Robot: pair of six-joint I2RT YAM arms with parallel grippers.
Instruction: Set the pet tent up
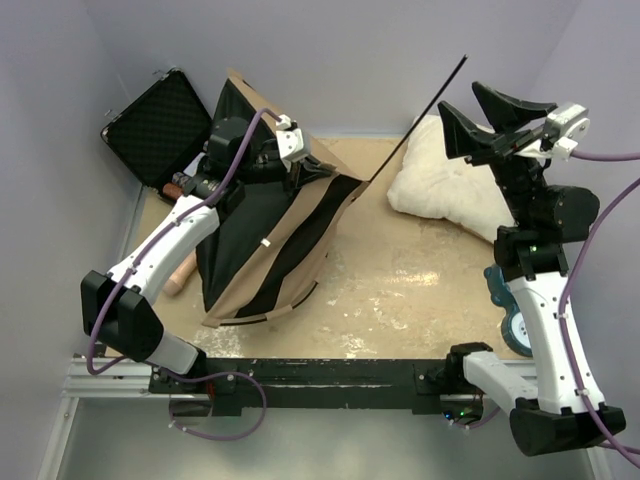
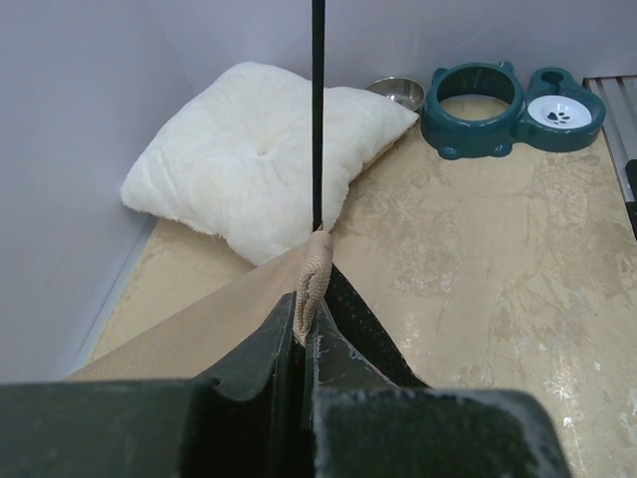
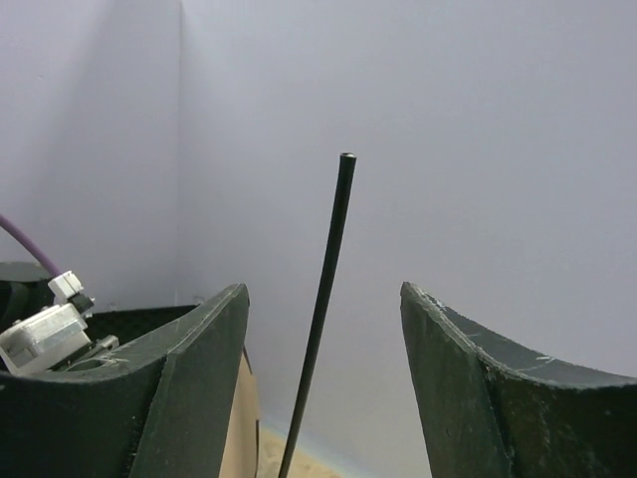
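Observation:
The pet tent (image 1: 262, 240) is held partly raised at the left of the table, tan fabric with black underside showing. My left gripper (image 1: 318, 172) is shut on a tan webbing loop (image 2: 312, 274) at a tent corner, from which a thin black pole (image 1: 420, 112) sticks out up and to the right. In the left wrist view the pole (image 2: 318, 110) runs straight up from the loop. My right gripper (image 1: 478, 118) is open and raised, its fingers either side of the pole (image 3: 323, 309) without touching it. The pole tip (image 3: 347, 157) stands free against the wall.
A white fluffy cushion (image 1: 455, 180) lies at the back right, seen also in the left wrist view (image 2: 259, 154). A black foam-lined case (image 1: 158, 125) stands open at the back left. A teal pet bowl stand (image 2: 513, 108) and a metal bowl (image 2: 396, 92) sit by the right edge.

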